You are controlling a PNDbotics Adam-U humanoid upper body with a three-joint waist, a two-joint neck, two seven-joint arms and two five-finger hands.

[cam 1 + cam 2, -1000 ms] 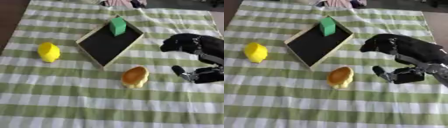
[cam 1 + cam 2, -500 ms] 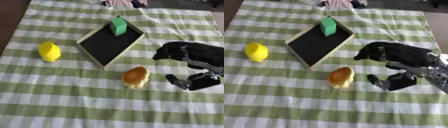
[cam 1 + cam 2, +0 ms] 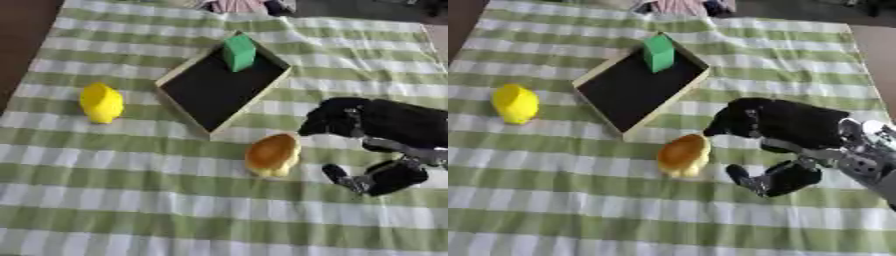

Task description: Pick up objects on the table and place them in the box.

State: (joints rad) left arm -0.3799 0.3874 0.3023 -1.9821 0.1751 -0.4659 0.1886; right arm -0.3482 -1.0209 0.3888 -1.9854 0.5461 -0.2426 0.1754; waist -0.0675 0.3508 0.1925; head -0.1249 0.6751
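An orange-brown rounded object [image 3: 272, 154] lies on the green-and-white checked cloth just below the box. The shallow wooden box [image 3: 166, 82] with a black floor sits tilted in the upper middle; a green block [image 3: 238, 52] stands in its far corner. A yellow rounded object [image 3: 101, 102] lies to the box's left. My right hand [image 3: 776, 122] comes in from the right, fingers above and thumb [image 3: 750, 180] below, spread open just right of the orange object without touching it. My left hand shows in neither view.
The checked cloth [image 3: 131, 210] covers the table; a dark floor strip shows at the upper left [image 3: 22, 30]. Pink-and-dark fabric [image 3: 241, 5] lies past the far edge.
My right hand has moved left and down toward the orange object and now sits close beside it. The objects and box have not moved.
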